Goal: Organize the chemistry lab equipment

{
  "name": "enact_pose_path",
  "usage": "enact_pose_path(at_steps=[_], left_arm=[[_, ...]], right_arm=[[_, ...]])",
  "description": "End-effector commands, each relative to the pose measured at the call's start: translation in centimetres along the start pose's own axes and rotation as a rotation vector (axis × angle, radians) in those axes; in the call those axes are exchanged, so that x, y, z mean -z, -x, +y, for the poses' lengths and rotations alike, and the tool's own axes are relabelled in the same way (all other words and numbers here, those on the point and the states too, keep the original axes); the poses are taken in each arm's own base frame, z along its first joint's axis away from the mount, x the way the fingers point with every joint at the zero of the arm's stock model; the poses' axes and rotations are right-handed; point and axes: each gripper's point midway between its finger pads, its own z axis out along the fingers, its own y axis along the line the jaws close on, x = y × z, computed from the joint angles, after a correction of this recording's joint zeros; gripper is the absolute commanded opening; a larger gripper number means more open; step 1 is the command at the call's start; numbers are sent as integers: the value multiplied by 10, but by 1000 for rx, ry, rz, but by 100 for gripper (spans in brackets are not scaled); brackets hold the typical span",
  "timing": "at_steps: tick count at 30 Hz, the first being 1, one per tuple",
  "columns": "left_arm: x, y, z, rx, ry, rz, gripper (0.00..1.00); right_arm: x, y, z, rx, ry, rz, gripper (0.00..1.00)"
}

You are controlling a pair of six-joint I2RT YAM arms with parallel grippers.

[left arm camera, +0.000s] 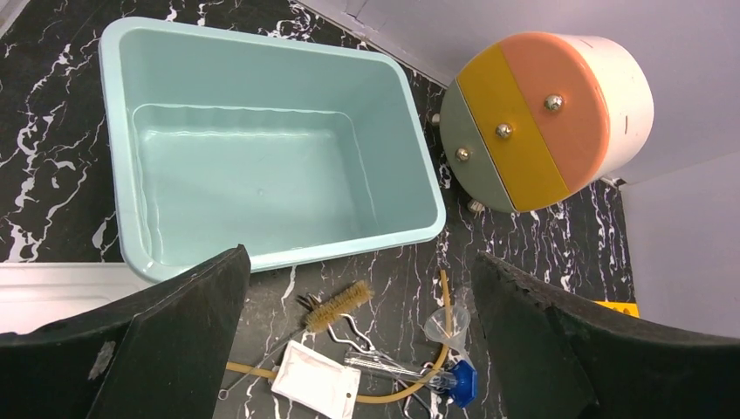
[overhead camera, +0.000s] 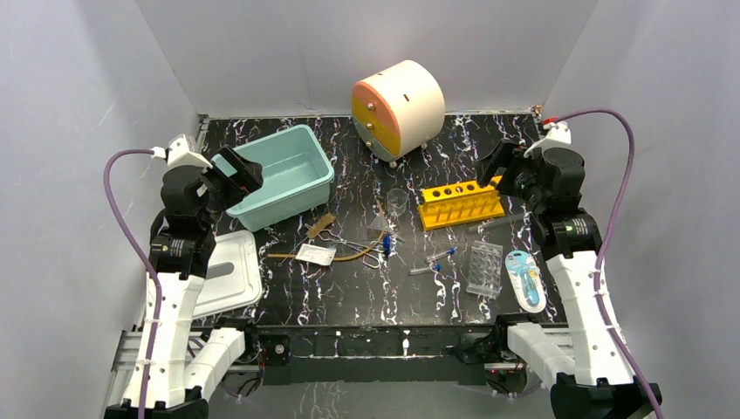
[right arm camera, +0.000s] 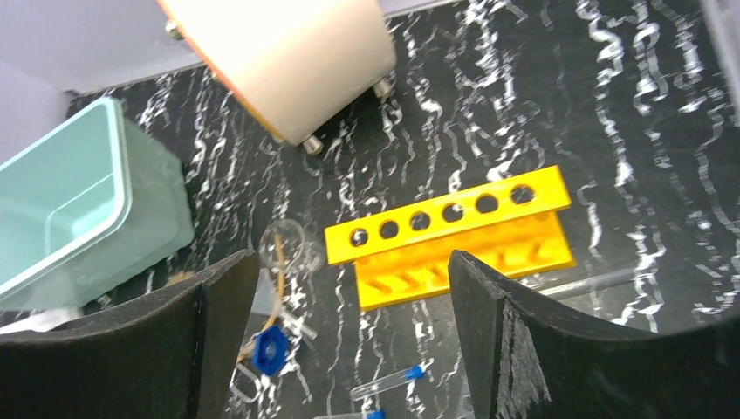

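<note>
Hovering wide open and empty: left hand (overhead camera: 237, 177) upper left, right hand (overhead camera: 499, 166) upper right. Clear glass funnel (overhead camera: 397, 202) sits mid-frame on bench (overhead camera: 349, 288), left of yellow holed rack (overhead camera: 461, 202). Likely light, slippery, fragile; grip stem gently.

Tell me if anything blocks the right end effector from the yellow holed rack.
Nothing visible does. The right end effector is open, and its wrist view shows the yellow holed rack unobstructed between the fingers.
</note>
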Motion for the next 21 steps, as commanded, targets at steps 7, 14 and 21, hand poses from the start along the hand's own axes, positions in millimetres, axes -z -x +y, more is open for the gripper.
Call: enact_pose_path(at_steps=[7, 14, 21], left_arm=[[8, -13, -4, 93, -22, 31, 98], [16, -42, -15, 69, -120, 156, 98], [43, -73, -32, 27, -298, 249, 98]], right_arm=[[10, -76, 14, -140, 90, 323, 88], [21, -99, -13, -175, -100, 450, 89], [23, -113, -16, -245, -161, 535, 88]])
